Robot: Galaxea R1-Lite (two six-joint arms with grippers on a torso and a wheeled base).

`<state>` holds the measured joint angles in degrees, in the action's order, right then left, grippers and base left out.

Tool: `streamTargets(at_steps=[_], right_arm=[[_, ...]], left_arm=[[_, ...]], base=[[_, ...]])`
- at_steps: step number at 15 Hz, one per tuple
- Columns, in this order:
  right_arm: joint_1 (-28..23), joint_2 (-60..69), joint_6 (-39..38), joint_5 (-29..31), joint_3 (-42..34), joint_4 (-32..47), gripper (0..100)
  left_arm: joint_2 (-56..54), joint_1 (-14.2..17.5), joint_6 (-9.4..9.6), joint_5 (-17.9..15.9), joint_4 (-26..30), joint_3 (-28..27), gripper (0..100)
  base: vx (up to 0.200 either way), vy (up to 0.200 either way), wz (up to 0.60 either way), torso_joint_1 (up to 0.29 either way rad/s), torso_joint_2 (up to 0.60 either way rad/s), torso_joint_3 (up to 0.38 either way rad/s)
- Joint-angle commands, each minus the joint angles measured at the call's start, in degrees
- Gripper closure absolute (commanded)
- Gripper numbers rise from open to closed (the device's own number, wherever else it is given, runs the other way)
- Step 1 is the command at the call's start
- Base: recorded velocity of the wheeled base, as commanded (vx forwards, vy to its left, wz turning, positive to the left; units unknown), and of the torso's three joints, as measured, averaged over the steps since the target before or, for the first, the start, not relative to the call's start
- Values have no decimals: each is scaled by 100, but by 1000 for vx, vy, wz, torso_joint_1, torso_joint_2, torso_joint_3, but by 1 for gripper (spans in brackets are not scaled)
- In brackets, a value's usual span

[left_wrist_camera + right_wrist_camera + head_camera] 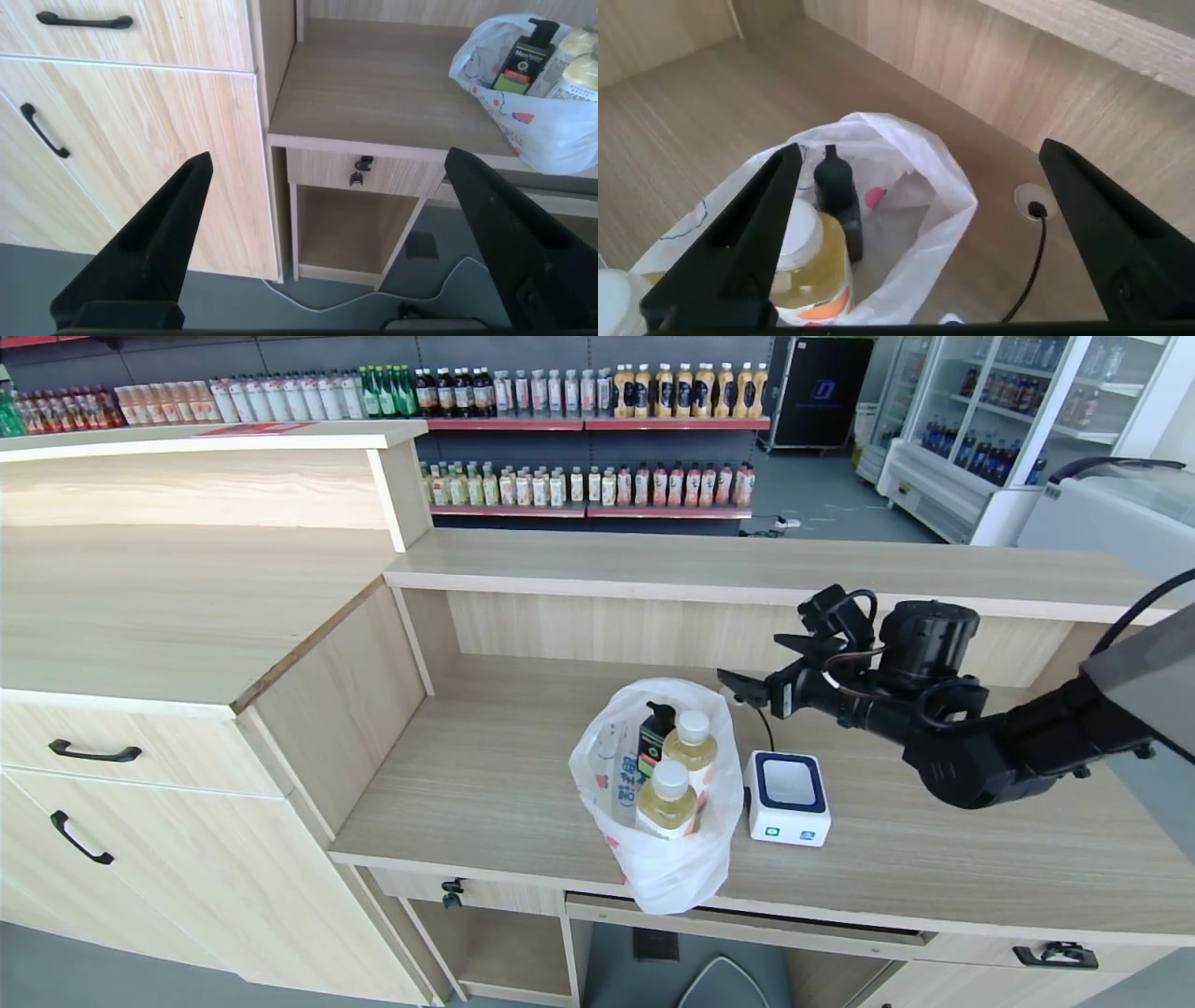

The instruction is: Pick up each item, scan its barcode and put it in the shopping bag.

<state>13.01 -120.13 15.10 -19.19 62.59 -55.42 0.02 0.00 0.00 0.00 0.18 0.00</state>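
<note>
— On the lower counter [467, 775], near its front edge: shopping bag [667, 873], white film, mouth open, belly bulging past the edge. Agree?
— Agree. Inside are two yellow bottles [668, 800] with white caps, upright, one behind the other, and a black pump bottle [653, 733] beside them. Only the tops are clear. The film hides the lower halves, and no barcode is readable.
— Pale thing on the bag's left side?
— The bag's own printed film.
— Scanner?
— Scanner [787, 796] is a white box with a blue-rimmed window facing up, just beside the bag on the robot's right. Touching or not, can't tell. Its cable [1035, 252] runs back to a round hole [1029, 201] in the counter. From the head camera, the right gripper covers its end at the hole.
— Right gripper?
— Right gripper [920, 149] hangs to the right of the bag's mouth, toward the back wall, jaws spread wide, nothing between them, clear of the bag.
— Left?
— Left gripper [329, 157] sits low, out in front of the cabinet [187, 859] and the counter's left corner, well apart from the bag. Jaws wide apart, empty. Its camera cuts the bag off at the edge.
— Surroundings?
— Black handles [93, 751] on the cabinet, raised ledge [747, 565] behind, drink shelves [579, 401] and glass-door coolers [990, 420] farther back.
</note>
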Motion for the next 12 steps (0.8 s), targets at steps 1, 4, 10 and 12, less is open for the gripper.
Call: streamTargets(at_steps=[1, 4, 10, 12], right_arm=[[-422, 727, 107, 3, -326, 22, 0], [-826, 1817, 98, 3, -1451, 40, 0], [-852, 4507, 502, 680, -2822, 1007, 0], [-852, 5157, 493, 1418, -3191, 1095, 0]], left_arm=[[-2, 0, 0, 0, -1, 0, 0], [-2, 0, 0, 0, -1, 0, 0], [-2, 0, 0, 0, -1, 0, 0], [-2, 0, 0, 0, -1, 0, 0]], base=[[0, 0, 0, 0, 0, 0], [0, 0, 0, 0, 0, 0], [0, 0, -400, 2, 2, 2], [0, 0, -600, 5, 5, -2]])
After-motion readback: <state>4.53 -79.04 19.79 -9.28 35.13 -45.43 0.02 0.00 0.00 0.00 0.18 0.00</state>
